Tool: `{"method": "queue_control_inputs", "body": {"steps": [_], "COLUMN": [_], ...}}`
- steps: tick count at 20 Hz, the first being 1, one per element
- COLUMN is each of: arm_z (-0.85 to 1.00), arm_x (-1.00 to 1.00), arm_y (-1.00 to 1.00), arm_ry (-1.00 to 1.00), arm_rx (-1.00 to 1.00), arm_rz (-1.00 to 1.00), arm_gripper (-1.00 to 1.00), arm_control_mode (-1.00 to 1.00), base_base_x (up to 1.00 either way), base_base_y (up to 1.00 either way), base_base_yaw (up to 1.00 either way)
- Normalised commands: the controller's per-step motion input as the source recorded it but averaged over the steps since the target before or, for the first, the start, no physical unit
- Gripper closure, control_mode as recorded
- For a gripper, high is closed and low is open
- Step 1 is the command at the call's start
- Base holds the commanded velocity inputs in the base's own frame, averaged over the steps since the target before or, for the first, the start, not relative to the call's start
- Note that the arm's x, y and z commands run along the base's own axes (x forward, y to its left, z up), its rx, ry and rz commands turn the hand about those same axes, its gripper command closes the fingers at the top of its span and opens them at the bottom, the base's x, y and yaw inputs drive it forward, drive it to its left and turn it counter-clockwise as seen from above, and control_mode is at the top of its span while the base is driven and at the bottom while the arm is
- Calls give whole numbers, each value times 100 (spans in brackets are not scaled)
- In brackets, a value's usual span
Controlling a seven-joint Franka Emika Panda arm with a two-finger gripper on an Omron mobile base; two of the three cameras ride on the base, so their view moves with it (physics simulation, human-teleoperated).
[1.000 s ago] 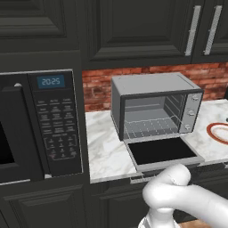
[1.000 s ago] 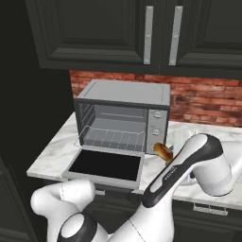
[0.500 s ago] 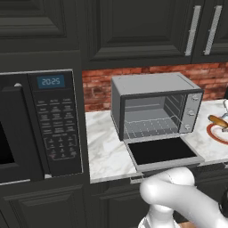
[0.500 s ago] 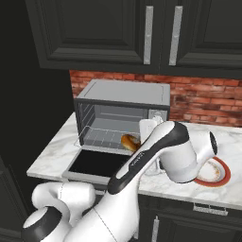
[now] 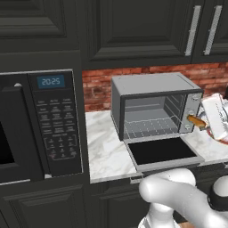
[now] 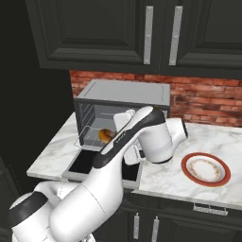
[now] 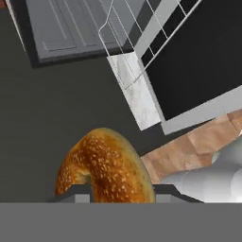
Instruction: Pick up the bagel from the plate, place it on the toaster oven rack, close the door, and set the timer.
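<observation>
The bagel [image 7: 105, 168] is off its plate and up in the air, pinched between the two fingers of the gripper [image 7: 113, 191], which are closed against its sides. From the hand camera I see it standing on edge, its seeded brown crust toward me. From the left base view it [image 5: 196, 120] hangs just in front of the right side of the toaster oven [image 5: 153, 104], near the knobs; from the right base view it [image 6: 106, 135] seems already at the mouth of the cavity. I cannot tell how deep it really is.

I think it is held by the sides so that it can go in under the roof of the oven and then be laid flat on the toaster oven rack [image 5: 144, 128], the thin wire shelf that sticks a little forward. The door [image 5: 161, 152] lies dropped down flat in front, which leaves the way open. The plate [image 6: 206, 168] with the red rim sits empty on the marble counter [image 6: 170, 177], well apart to the right. A black microwave [image 5: 40, 124] stands to the left, not involved.
</observation>
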Motion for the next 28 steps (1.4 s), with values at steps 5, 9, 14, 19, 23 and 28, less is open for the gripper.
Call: {"method": "queue_control_inputs", "body": {"steps": [5,9,14,19,23,28], "arm_z": [0,0,-2,-14,-23,-26], "arm_x": [39,42,21,11,0,2], "arm_y": [70,62,40,11,0,0], "arm_ry": [-13,-16,-25,-26,-30,-17], "arm_rx": [0,0,-2,-5,-6,-5], "arm_rz": [27,21,12,7,6,2], "arm_gripper": [100,100,100,100,100,100], "arm_control_mode": [-100,-100,-100,-100,-100,-100], "base_base_x": [0,0,0,0,0,0], "base_base_y": [0,0,0,0,0,0], "base_base_yaw": [0,0,0,0,0,0]}}
